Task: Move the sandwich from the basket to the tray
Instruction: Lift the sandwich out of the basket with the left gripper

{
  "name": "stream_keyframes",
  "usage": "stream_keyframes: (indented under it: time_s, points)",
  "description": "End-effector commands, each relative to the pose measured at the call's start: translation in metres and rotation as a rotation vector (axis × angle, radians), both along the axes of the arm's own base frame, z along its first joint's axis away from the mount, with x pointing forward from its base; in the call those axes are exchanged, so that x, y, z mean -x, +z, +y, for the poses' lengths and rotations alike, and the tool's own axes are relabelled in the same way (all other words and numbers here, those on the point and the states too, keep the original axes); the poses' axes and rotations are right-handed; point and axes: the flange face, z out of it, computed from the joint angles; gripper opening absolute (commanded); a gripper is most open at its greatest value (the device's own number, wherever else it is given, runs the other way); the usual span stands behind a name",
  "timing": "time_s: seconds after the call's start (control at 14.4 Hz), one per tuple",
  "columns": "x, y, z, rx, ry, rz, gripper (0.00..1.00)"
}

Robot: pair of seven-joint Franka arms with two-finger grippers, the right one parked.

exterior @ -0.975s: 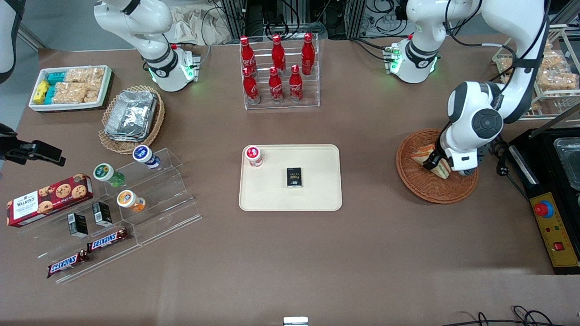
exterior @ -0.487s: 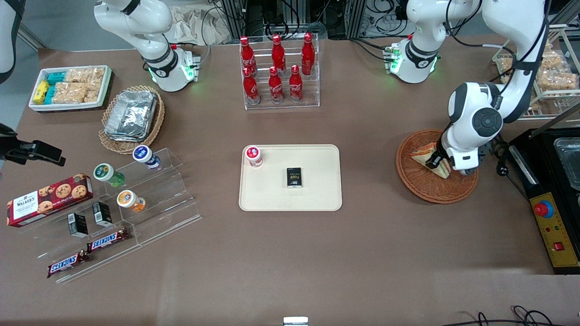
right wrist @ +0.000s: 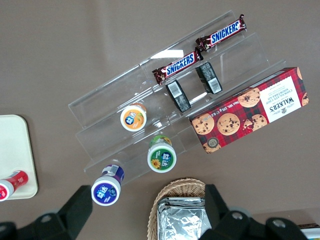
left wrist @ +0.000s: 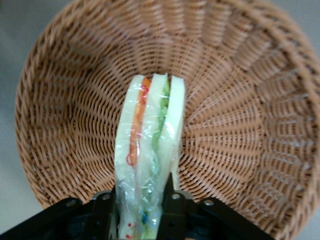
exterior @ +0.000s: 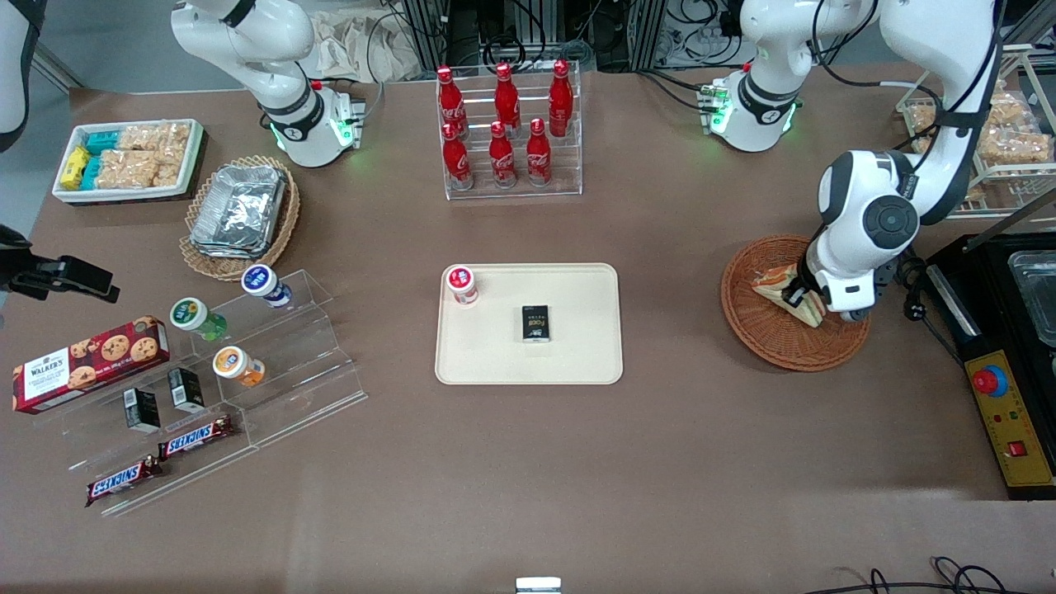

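The sandwich point(left wrist: 149, 150), a plastic-wrapped wedge of pale bread with orange and green filling, stands on edge in the reddish-brown wicker basket point(left wrist: 235, 115). My gripper point(left wrist: 141, 210) is shut on the sandwich, one black finger pressing each bread face. In the front view the gripper point(exterior: 799, 297) hangs over the basket point(exterior: 771, 342) with the sandwich point(exterior: 774, 285) showing beside the arm's wrist. The cream tray point(exterior: 577, 346) lies at the table's middle, toward the parked arm's end from the basket.
On the tray stand a red-capped cup point(exterior: 461, 283) and a small black box point(exterior: 535, 322). A rack of red bottles point(exterior: 505, 132) stands farther from the camera. A black control unit point(exterior: 1002, 412) with a red button sits beside the basket. Clear tiered shelves point(exterior: 247, 371) hold snacks.
The gripper has closed on the sandwich, which still sits in the basket. Nothing else has moved.
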Motion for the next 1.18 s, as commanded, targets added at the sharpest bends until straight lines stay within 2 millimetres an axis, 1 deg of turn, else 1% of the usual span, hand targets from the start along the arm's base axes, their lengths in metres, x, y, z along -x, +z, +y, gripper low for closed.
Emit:
stream_keyframes:
  time_s: [0.0, 0.07, 0.21, 0.28, 0.42, 0.56, 0.63, 0.77, 0.84, 0.91, 1.04, 1.11]
  points:
    - [-0.019, 0.053, 0.004, -0.027, -0.082, 0.009, 0.0]
    - [-0.031, 0.072, 0.005, -0.029, -0.09, 0.022, 0.0]
    - [-0.057, 0.118, 0.007, -0.015, -0.135, 0.046, 0.0]
    - [-0.066, 0.139, 0.006, 0.014, -0.151, 0.054, 0.0]
    - [-0.078, 0.184, 0.004, 0.053, -0.202, 0.053, 0.0]
    - [-0.087, 0.222, -0.007, 0.074, -0.251, 0.032, 0.0]
    - [-0.089, 0.235, -0.015, 0.088, -0.287, 0.023, 0.0]
    - [-0.089, 0.259, -0.047, 0.104, -0.44, 0.016, 0.0]
    - [-0.088, 0.269, -0.068, 0.108, -0.506, 0.015, 0.0]
    - [-0.085, 0.274, -0.086, 0.111, -0.557, 0.008, 0.0]
    - [-0.075, 0.279, -0.135, 0.119, -0.658, 0.003, 0.0]
    - [-0.07, 0.277, -0.157, 0.132, -0.692, 0.006, 0.0]
